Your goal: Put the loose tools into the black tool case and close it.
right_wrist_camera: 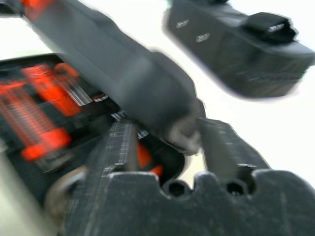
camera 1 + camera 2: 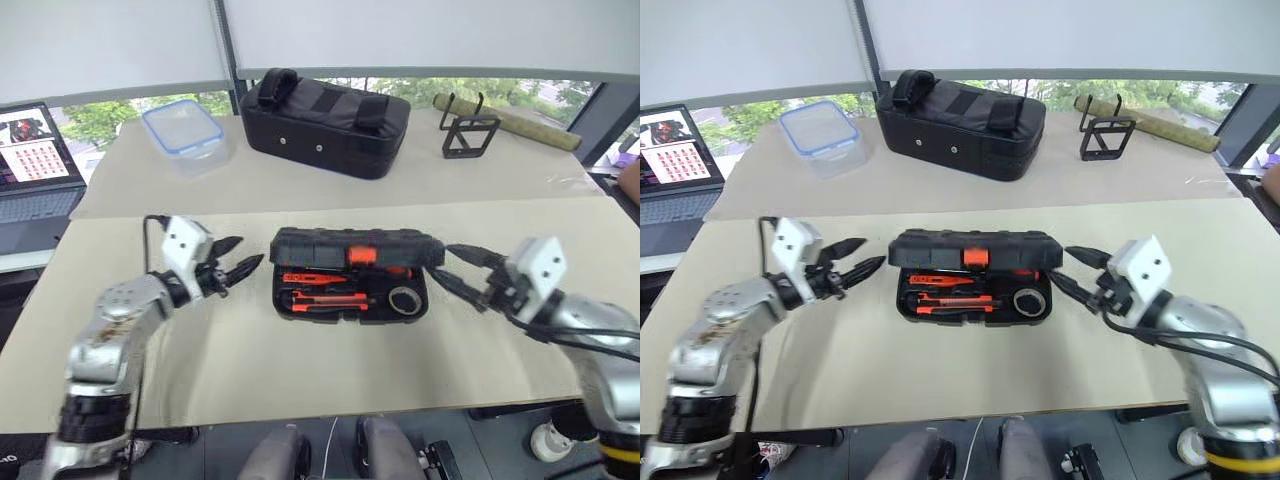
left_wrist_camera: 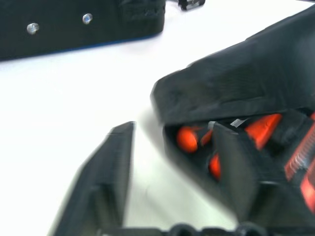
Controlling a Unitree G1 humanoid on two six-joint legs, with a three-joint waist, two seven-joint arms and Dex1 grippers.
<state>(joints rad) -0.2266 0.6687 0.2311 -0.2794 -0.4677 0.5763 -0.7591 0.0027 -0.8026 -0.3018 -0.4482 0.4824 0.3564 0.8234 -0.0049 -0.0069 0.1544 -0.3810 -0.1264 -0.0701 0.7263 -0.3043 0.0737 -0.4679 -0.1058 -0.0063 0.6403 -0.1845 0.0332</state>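
The black tool case (image 2: 355,245) lies mid-table with its lid tilted half down over the base; an orange latch (image 2: 362,255) shows on the lid's front edge. Under the lid, orange-and-black tools (image 2: 320,290) lie in the base, with a greyish tape roll (image 2: 404,299) at its right end. My left gripper (image 2: 248,252) hangs open just off the case's left end, holding nothing. At the right end my right gripper (image 2: 442,262) is open too, its fingers (image 1: 224,147) close to the lid's corner. The left wrist view shows the case's corner (image 3: 206,88) past the spread fingers (image 3: 110,167).
At the back stand a bigger black fabric bag (image 2: 325,122), a clear box with a blue rim (image 2: 183,130), a black wire stand (image 2: 468,132) and a rolled mat (image 2: 510,120). A laptop (image 2: 35,165) sits far left.
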